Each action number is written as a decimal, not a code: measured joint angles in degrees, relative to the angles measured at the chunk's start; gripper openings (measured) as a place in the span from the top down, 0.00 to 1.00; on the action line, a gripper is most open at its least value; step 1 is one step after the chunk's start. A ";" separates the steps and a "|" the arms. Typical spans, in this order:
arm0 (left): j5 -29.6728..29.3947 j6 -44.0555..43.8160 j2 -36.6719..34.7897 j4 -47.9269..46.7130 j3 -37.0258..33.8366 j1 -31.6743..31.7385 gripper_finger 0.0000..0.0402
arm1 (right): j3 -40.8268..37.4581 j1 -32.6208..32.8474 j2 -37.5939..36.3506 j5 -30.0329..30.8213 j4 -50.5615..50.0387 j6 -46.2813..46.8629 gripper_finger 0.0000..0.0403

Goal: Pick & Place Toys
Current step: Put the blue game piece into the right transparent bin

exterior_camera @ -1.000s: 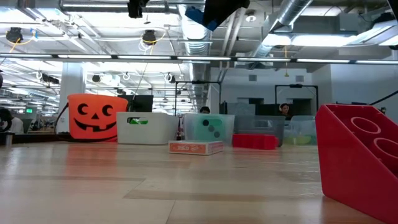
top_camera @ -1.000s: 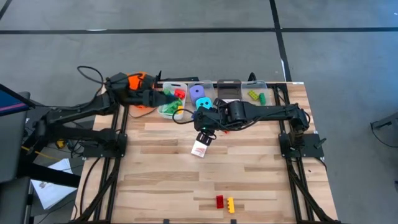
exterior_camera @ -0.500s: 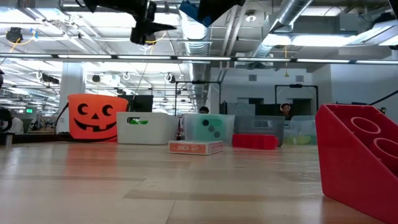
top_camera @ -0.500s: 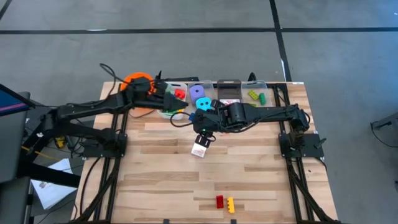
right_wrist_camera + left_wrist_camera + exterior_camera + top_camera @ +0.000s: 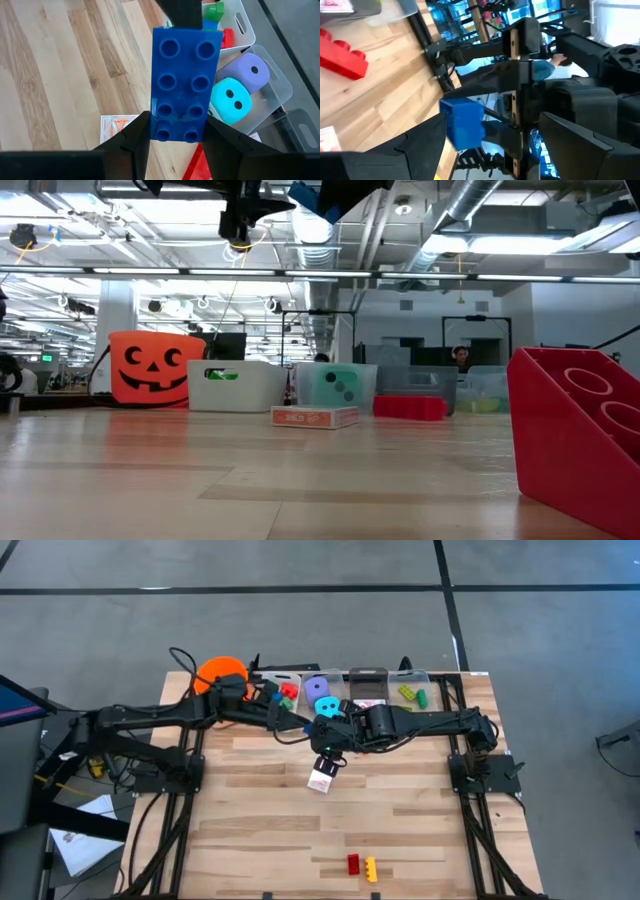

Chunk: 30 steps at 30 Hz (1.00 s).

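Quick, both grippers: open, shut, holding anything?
Left gripper: jaws open, holding nothing.
Right gripper: jaws shut on the blue brick.

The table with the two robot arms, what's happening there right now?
The right gripper holds a blue brick in the air above the table, near the clear bins along the far edge. The left gripper reaches toward it, open and empty. A red-and-white card lies just below them.

One view looks straight down, one skims the table (image 5: 300,470) (wrists close).
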 joint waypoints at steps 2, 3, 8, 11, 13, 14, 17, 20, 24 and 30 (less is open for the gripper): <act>-0.45 -0.01 0.49 -0.27 0.08 -0.29 0.23 | -0.01 0.00 0.00 0.00 0.01 -0.02 0.64; -0.57 -0.03 0.68 -0.65 -0.02 -0.29 0.23 | -0.02 0.00 0.02 0.00 0.14 -0.02 0.64; -0.54 -0.04 2.49 0.36 0.00 -1.40 0.23 | -0.02 0.00 0.04 0.00 0.47 0.00 0.64; -0.54 -0.03 3.42 0.17 0.01 -2.38 0.23 | -0.02 0.00 0.04 0.00 0.52 0.00 0.64; -0.51 -0.02 3.64 0.30 -0.03 -2.65 0.24 | -0.02 0.00 0.04 0.00 0.63 0.02 0.64; -0.49 -0.01 3.91 0.96 0.05 -2.83 0.24 | -0.02 0.00 0.04 0.00 0.66 0.02 0.64; -0.52 0.02 4.10 0.31 0.00 -2.89 0.26 | -0.02 0.00 0.04 0.00 0.94 0.02 0.64; -0.52 0.17 4.06 0.12 0.00 -2.89 0.32 | -0.02 0.00 0.04 0.00 1.01 0.02 0.64; -0.50 0.20 4.06 0.04 0.00 -2.89 0.48 | -0.02 0.00 0.04 0.00 1.01 0.04 0.63; -0.50 3.10 4.08 -0.62 -0.02 -2.81 0.79 | -0.02 0.00 0.04 -0.20 0.34 0.09 0.63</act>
